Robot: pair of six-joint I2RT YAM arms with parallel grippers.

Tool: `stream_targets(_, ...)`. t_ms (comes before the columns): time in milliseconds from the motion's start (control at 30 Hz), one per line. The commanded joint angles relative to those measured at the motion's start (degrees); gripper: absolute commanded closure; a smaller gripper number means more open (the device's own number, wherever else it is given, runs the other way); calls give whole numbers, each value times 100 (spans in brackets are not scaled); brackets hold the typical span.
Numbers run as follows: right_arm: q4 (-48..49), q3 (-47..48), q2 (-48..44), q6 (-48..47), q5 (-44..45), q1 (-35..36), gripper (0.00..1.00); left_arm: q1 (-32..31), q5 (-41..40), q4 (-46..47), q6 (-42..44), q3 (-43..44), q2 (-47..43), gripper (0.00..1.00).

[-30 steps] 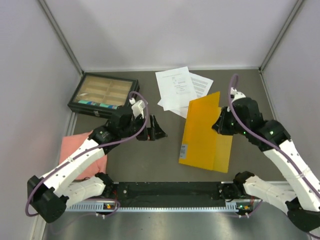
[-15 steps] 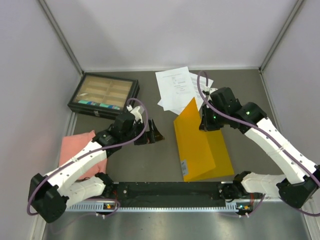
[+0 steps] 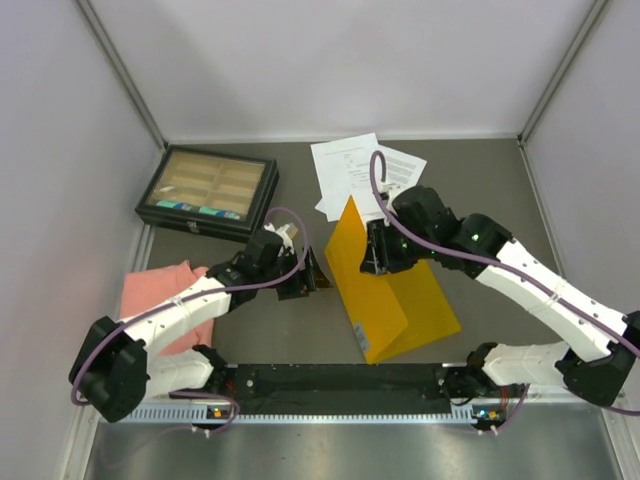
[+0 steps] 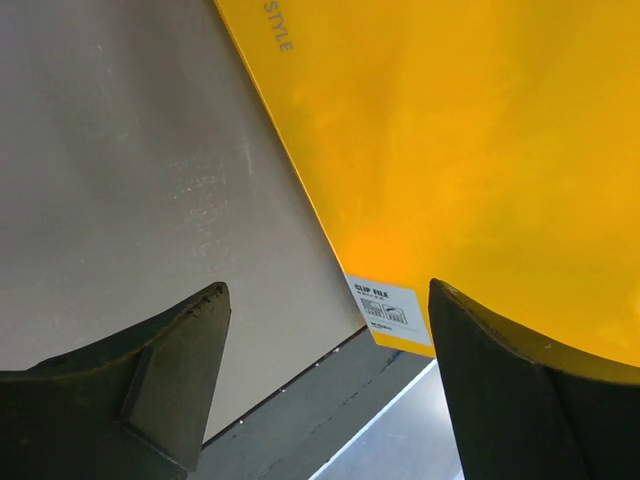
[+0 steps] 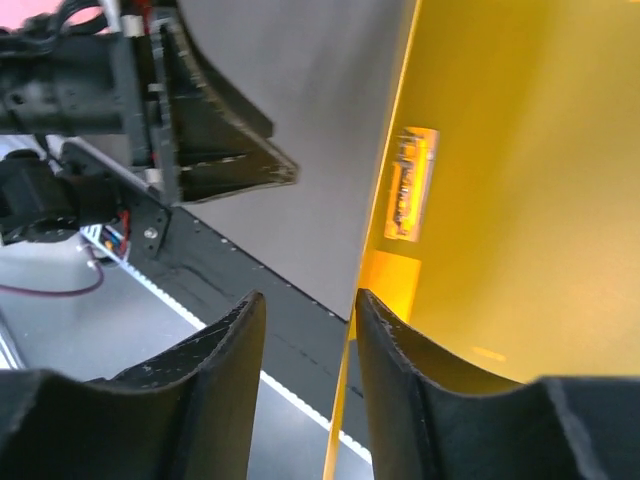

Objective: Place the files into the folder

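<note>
The yellow-orange folder (image 3: 425,310) lies on the table right of centre, its front cover (image 3: 350,265) raised nearly upright and leaning left. My right gripper (image 3: 372,262) is at the cover's upper edge; in the right wrist view (image 5: 310,330) its jaws stand apart, with the thin cover edge (image 5: 385,230) between them, against the right finger. My left gripper (image 3: 315,270) is open and empty just left of the cover; its view shows the cover's outer face (image 4: 470,150) and the white label (image 4: 388,305). The files (image 3: 350,175), white printed sheets, lie behind the folder.
A black compartment box (image 3: 208,188) stands at the back left. A pink cloth (image 3: 165,300) lies under the left arm. A black rail (image 3: 340,380) runs along the near table edge. Grey walls close in the sides and the back.
My right gripper has swung left and taken the folder cover from a steep slant to nearly upright. My left gripper has moved down.
</note>
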Motion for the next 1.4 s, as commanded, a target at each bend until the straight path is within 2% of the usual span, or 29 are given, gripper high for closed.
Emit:
stream_targets(0, 577, 34, 200, 280, -10, 567, 56, 4, -162, 243, -62, -54, -220, 18)
stream_targets(100, 972, 17, 393, 439, -89, 928, 53, 4, -854, -318, -79, -72, -780, 18)
stream_targets(267, 1736, -88, 770, 799, -168, 1316, 46, 13, -3197, -2196, -44, 165, -2310, 5)
stream_targets(300, 2120, -123, 910, 852, -229, 1351, 44, 13, -3430, -2444, -35, 218, -2861, 4)
stream_targets(367, 2518, -290, 1087, 1036, -431, 1395, 39, 21, -4061, -2997, -97, 428, -3356, 2)
stream_targets(500, 3283, -423, 1701, 1291, -792, 1413, 33, 13, -4547, -3526, -308, 798, -4279, 2)
stream_targets(667, 4013, -370, 2509, 1467, -1257, 1474, 25, 21, -4724, -3897, -308, 1413, -4300, 2)
stream_targets(767, 4224, -265, 2818, 1494, -1583, 1474, 22, 13, -4391, -3696, 16, 1694, -4002, 2)
stream_targets(1033, 3997, -326, 2573, 1213, -1540, 1466, 15, 21, -2609, -2739, 650, 2301, -2613, 2)
stream_targets(1100, 3953, -378, 2494, 1186, -1531, 1465, 14, 21, -2378, -2632, 711, 2354, -2217, 3)
stream_targets(1200, 3900, -492, 2345, 1221, -1409, 1465, 14, 21, -2447, -2876, 694, 2537, -1769, 2)
stream_targets(1300, 3716, -580, 2213, 1213, -1041, 1457, 14, 21, -3088, -3395, 475, 2644, -1618, 2)
stream_targets(1367, 3531, -651, 2037, 1221, -855, 1422, 14, 21, -2881, -3213, 466, 2504, -1767, 4)
